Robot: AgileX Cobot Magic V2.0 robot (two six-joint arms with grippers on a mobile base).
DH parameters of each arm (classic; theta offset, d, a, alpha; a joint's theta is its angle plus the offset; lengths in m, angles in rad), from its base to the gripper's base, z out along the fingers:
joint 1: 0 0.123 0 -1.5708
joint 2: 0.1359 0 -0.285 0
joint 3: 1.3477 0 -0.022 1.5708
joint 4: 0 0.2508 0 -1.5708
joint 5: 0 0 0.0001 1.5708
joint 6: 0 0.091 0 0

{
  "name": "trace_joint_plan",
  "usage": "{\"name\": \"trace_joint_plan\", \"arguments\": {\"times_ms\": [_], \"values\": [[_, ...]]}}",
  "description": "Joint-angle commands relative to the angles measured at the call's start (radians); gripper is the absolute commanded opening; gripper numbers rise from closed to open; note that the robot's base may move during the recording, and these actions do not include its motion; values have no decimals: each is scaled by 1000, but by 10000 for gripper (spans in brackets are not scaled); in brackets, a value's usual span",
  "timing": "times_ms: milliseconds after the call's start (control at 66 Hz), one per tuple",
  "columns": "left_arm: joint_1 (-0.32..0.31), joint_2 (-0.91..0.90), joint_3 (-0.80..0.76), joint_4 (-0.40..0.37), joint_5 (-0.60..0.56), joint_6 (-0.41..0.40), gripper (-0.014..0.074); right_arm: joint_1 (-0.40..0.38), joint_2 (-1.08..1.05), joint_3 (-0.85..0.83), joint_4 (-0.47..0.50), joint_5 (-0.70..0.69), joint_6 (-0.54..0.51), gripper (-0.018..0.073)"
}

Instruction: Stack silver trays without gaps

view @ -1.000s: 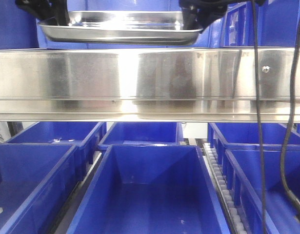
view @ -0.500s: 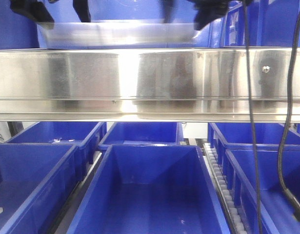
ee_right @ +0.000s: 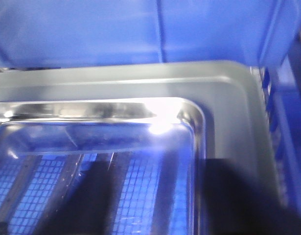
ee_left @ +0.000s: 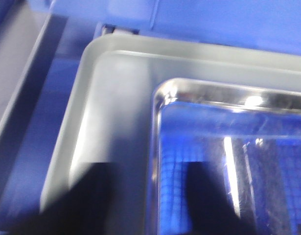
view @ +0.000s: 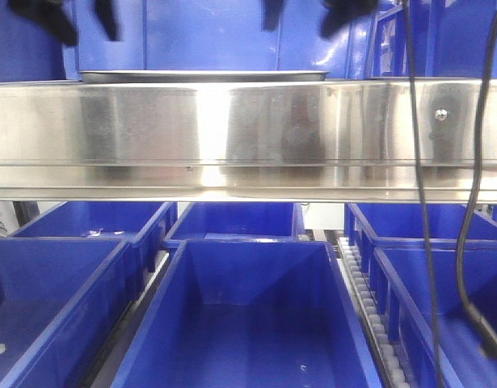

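Only the thin rim of a silver tray (view: 204, 76) shows in the front view, lying flat just above the steel shelf rail (view: 248, 137). Above its left end hangs my left gripper (view: 77, 24), above its right end my right gripper (view: 306, 18). Both are open and empty. The left wrist view shows the tray's shiny corner (ee_left: 228, 147) set inside a broad matt grey border (ee_left: 116, 112). My left gripper (ee_left: 148, 205) straddles that edge, one finger to each side. In the right wrist view the tray (ee_right: 91, 137) has the same border (ee_right: 228, 98), straddled by my right gripper (ee_right: 165, 205).
A blue bin wall (view: 208, 36) stands right behind the tray. Below the rail are several open blue bins, the middle one (view: 248, 323) nearest. Black cables (view: 422, 202) hang down on the right in front of the rail. A roller track (view: 369, 315) runs between bins.
A second ago both grippers held the tray up above the rail. It has since dropped level with the rail's top, and both grippers have opened and stand above it.
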Motion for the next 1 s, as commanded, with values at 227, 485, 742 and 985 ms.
{"name": "trace_joint_plan", "arguments": {"times_ms": [227, 485, 742, 985], "values": [[3, -37, -24, 44, -5, -6, 3, 0, -73, -10, -19, -146, -32, -4], [1, -168, -24, -84, 1, 29, 3, 3, -166, -4, -14, -144, -34, -21], [-49, -390, 301, -86, -377, 29, 3, 3, -358, 278, -41, -443, -68, -21], [-91, -630, 685, -23, -765, 29, 3, 3, -597, 631, -116, -619, -68, -21]]}}
